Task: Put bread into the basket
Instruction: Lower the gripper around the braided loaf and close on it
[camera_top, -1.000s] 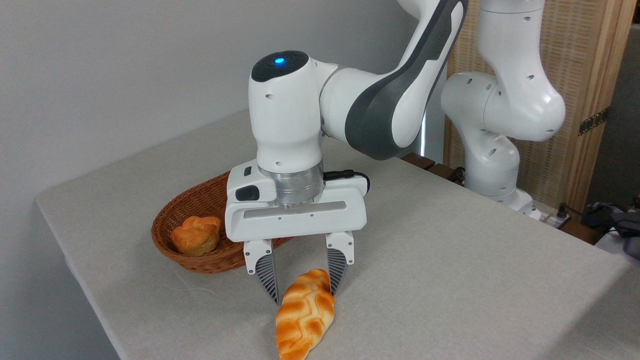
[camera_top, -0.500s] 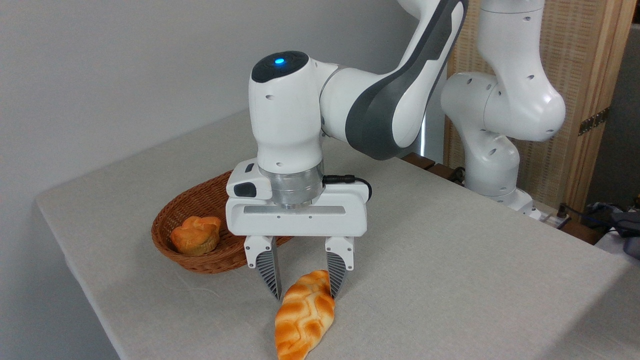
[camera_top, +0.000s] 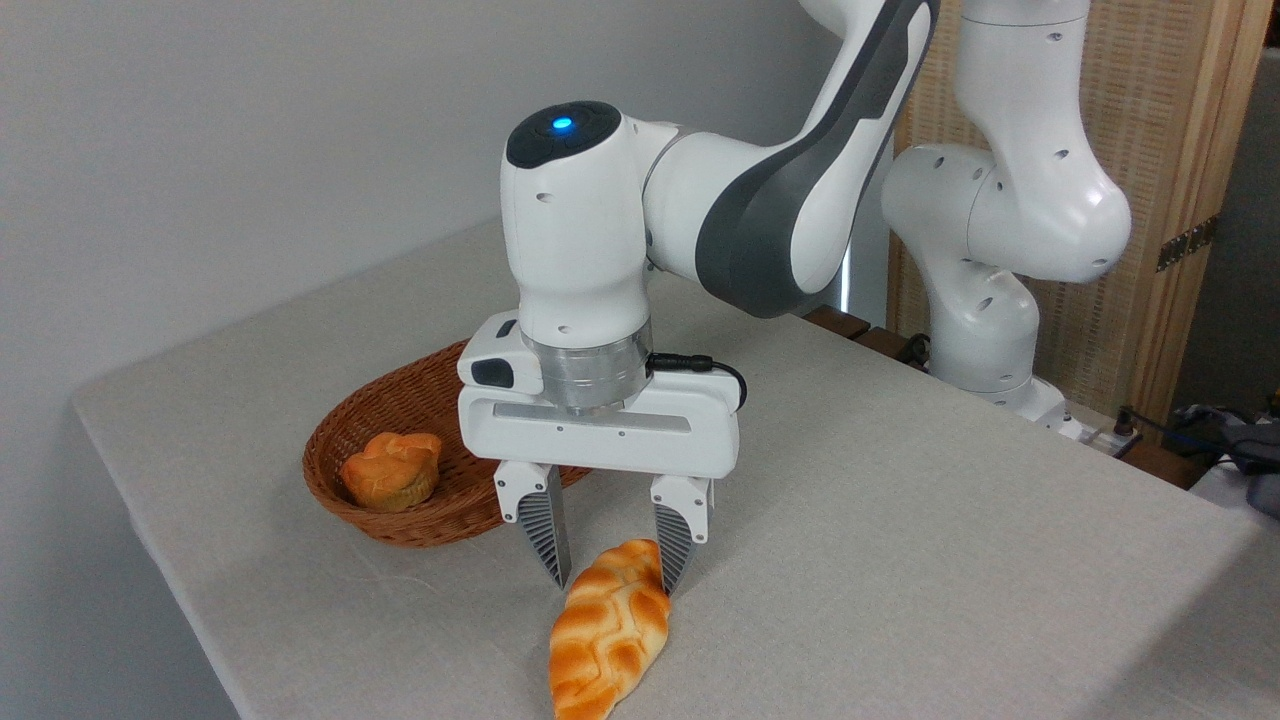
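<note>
Two baked goods show in the lower half of the frame, one in the basket (camera_top: 400, 470) and one out on the table (camera_top: 900, 520). Starting at the left, the reddish-brown wicker basket sits on the grey cloth-covered table at centre left, its right end hidden behind the gripper body. Inside it, near the front left wall, rests a small round orange bun (camera_top: 392, 468).

Just right of the basket, the gripper (camera_top: 612, 578) points straight down at lower centre, its white body crossing in front of the basket's right end. Its two ribbed fingers (camera_top: 545, 530) are spread apart, wide enough to bracket the upper tip of the bread (camera_top: 608, 632). The right finger stands against the far right side of the loaf's tip; the left finger is just beside the tip's left edge, and whether it touches cannot be told. The jaws are not closed on the loaf, and the fingertips come down close to the table surface.

The bread, a glossy golden braided loaf, lies flat on the table at bottom centre, outside the basket and just to its right, its long axis running from the gripper down toward the bottom edge of the frame, where its lower tip is cut off.

Further right, the white arm (camera_top: 780, 200) rises from its base at upper right, in front of a wooden screen (camera_top: 1170, 150).
</note>
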